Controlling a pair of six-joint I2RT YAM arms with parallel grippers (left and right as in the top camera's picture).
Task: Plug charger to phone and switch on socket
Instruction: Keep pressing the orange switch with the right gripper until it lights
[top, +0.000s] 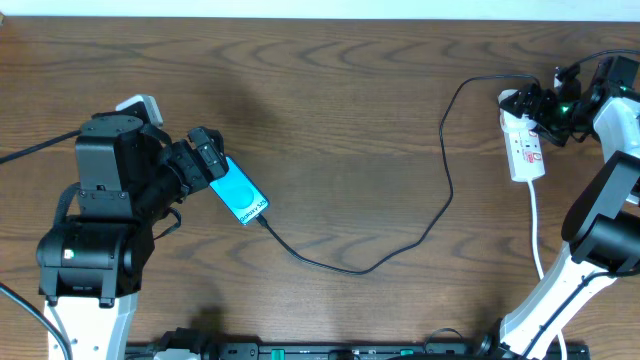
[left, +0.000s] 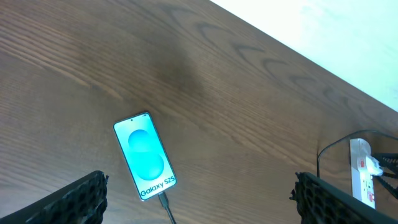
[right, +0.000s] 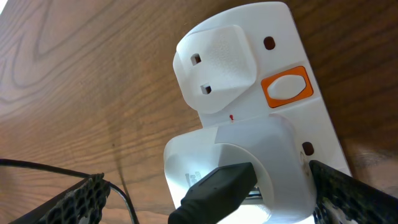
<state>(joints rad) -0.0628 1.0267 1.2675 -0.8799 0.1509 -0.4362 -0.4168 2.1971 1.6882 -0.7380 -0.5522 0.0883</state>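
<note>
Left gripper (left: 199, 179): hanging spread wide above the phone (top: 240, 195), holding nothing.
Right gripper (right: 206, 173): jaws standing wide, straddling the socket's (top: 525, 148) plugged end, gripping nothing.
Phone: lying flat on the left, with the charger (top: 400, 245) tip meeting its lower edge.
Open room: the cable alone is looping across the table's (top: 330, 100) bare middle.
</note>
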